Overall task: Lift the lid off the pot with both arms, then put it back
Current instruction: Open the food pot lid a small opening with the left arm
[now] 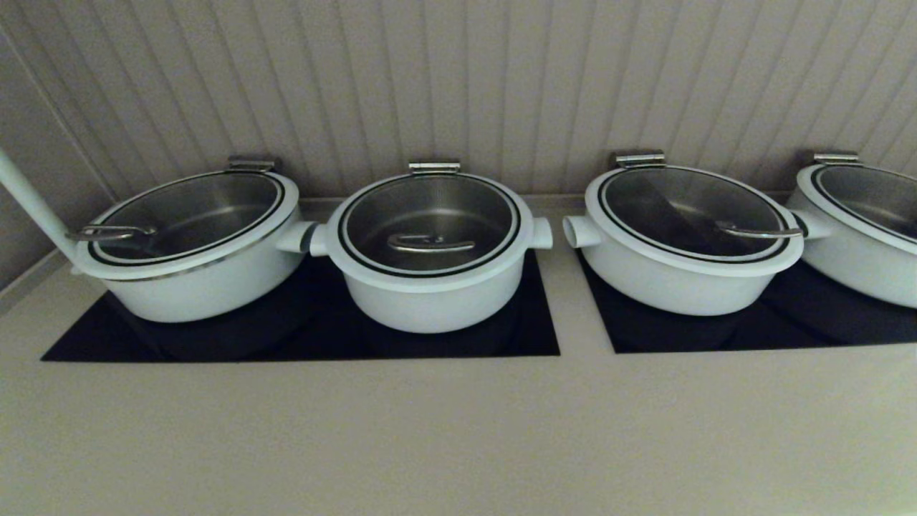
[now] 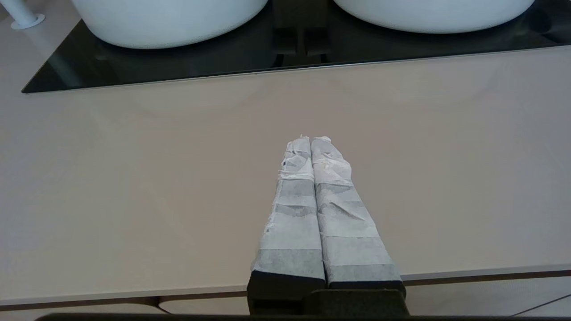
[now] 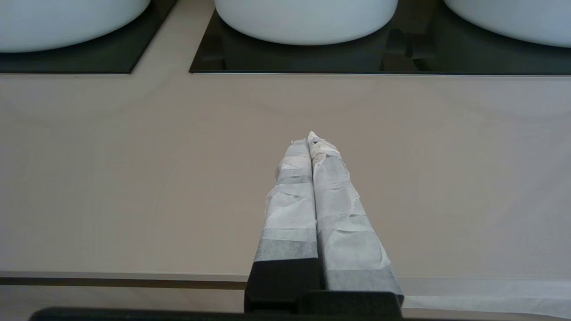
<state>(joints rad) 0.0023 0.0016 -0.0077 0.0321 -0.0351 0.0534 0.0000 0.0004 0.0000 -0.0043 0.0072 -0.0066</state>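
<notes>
The lid point(image 1: 430, 222), glass with a white rim, a thin black ring and a curved steel bar at its centre, sits closed on the pot point(image 1: 430, 301), a white one, second from the left on the left black panel point(image 1: 530, 337). Similar pots flank it at 9 and 3 o'clock. Bare counter point(image 1: 458, 430) spreads at 6 o'clock. The left gripper point(image 2: 311, 139) and right gripper point(image 3: 310, 138) hang over the counter's near edge, fingers pressed together, holding nothing.

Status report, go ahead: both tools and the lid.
Left tool and right tool shut, empty, over bare counter. Lid seated on pot. Nothing in the way.
</notes>
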